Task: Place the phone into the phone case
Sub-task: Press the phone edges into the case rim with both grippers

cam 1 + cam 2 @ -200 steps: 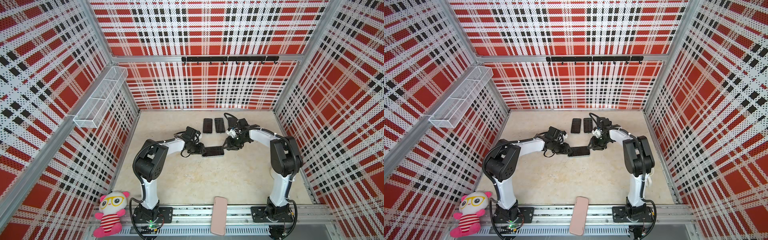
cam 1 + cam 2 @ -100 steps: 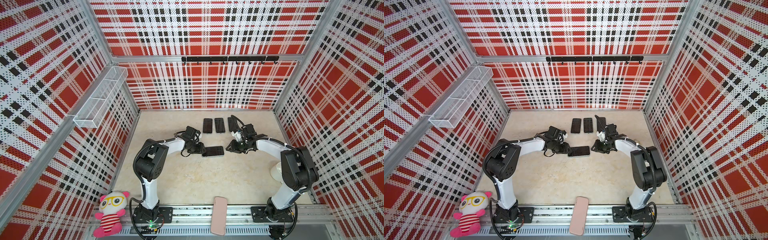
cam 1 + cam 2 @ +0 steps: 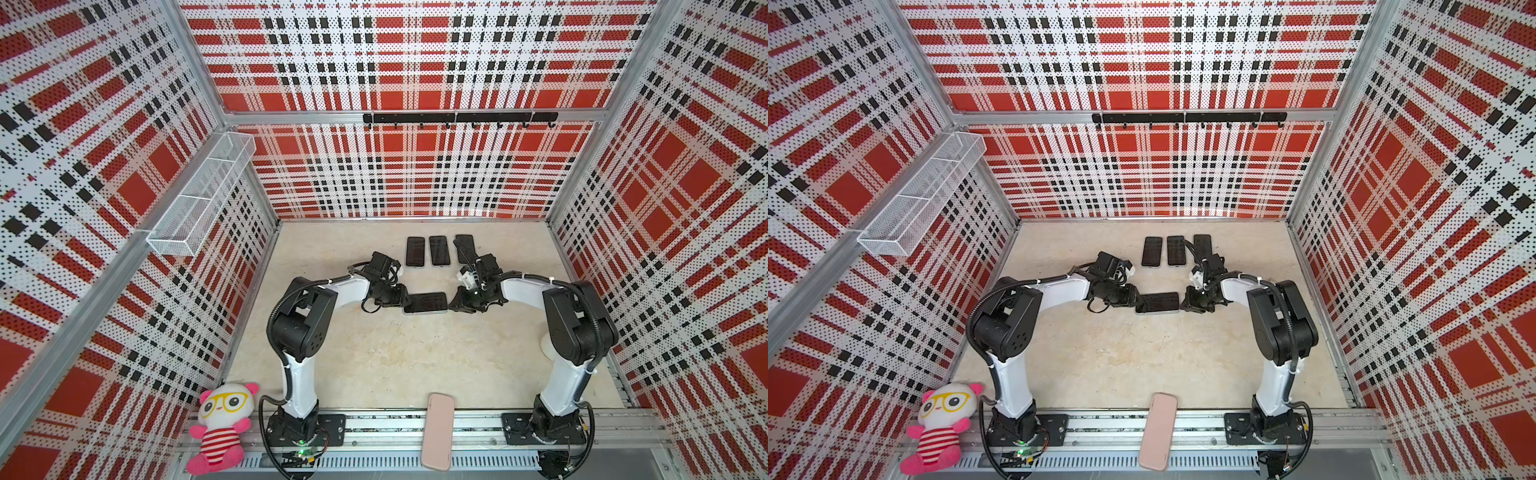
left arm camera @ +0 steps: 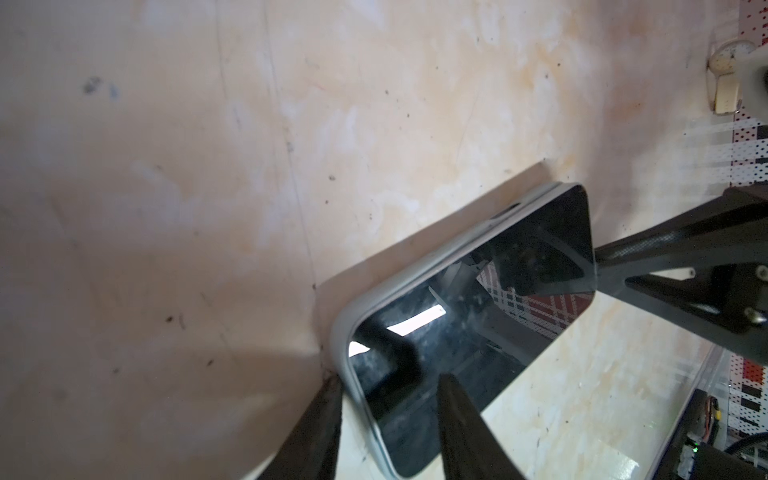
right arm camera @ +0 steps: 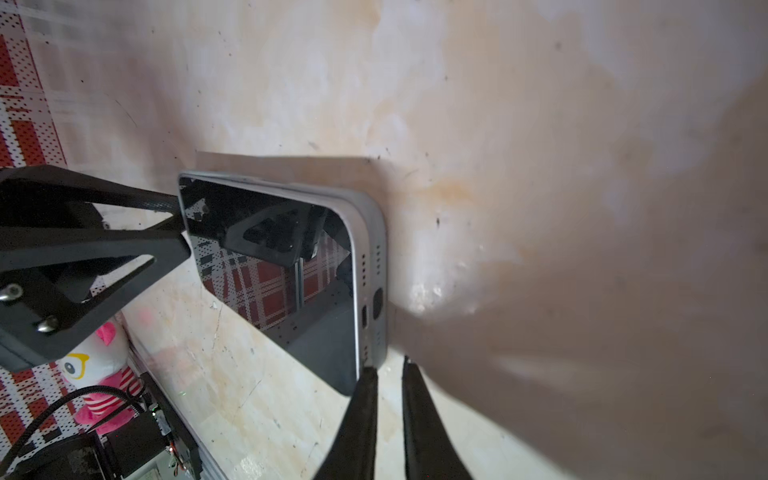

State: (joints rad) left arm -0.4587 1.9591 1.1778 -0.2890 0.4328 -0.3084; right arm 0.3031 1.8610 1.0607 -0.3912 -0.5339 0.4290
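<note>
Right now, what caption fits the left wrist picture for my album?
Left gripper straddling the corner of a phone in its grey case on the table.

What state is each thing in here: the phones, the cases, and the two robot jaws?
Middle phone: flat, screen up, seated in a grey case.
Three phones at the back: flat, in a row, untouched.
Pink case: lying across the front rail.
Left gripper: jaws straddling the phone's end.
Right gripper: jaws nearly shut, beside the phone's other end.

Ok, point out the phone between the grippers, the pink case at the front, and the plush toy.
phone (image 3: pixel 425 302), a top view, middle of its dark screen.
pink case (image 3: pixel 437 431), a top view, middle of its back.
plush toy (image 3: pixel 947 401), a top view, its white face.
</note>
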